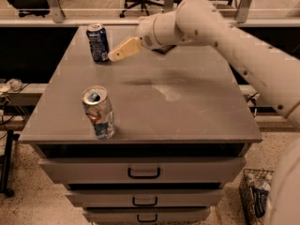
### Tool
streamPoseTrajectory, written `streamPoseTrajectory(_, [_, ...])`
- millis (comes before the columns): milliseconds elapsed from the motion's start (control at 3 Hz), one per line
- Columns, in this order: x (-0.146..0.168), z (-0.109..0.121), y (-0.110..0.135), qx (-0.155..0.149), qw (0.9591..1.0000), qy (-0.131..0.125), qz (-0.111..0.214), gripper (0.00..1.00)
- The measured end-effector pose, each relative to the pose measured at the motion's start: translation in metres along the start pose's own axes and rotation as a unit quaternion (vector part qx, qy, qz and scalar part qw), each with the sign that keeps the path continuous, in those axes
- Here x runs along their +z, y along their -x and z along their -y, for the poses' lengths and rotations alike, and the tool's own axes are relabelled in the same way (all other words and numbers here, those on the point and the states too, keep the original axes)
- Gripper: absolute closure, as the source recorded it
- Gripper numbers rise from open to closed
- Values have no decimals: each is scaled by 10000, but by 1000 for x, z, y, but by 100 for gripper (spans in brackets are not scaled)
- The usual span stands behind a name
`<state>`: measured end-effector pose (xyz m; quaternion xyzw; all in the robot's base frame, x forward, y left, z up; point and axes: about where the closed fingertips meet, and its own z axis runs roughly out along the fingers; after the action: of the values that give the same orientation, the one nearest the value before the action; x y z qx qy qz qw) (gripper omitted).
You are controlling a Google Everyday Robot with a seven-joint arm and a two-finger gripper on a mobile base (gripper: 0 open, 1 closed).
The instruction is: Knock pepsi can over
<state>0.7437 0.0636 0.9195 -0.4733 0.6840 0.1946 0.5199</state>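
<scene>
Pepsi can [97, 42]: upright, upper left of frame, on the table [197, 111]. My pincer [113, 56]: fingers open, tip just beside its right side. Step: closing in. Next, I judge: a sideways shove to topple it.

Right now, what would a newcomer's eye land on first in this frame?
The big white arm slanting in from the right, with its gripper right beside the upright pepsi can at the far left corner of the table. Whether they touch is unclear. Next comes the taller silver can, upright near the front left edge.
</scene>
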Motion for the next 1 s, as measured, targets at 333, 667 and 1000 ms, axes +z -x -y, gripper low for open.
streamPoseTrajectory(333, [38,10,3,316,9987,15,390,0])
streamPoseTrajectory(667, [66,13,5,557,9963,76,645,0])
streamPoseTrajectory(1000, [94,7,12,667,9942,261,802,7])
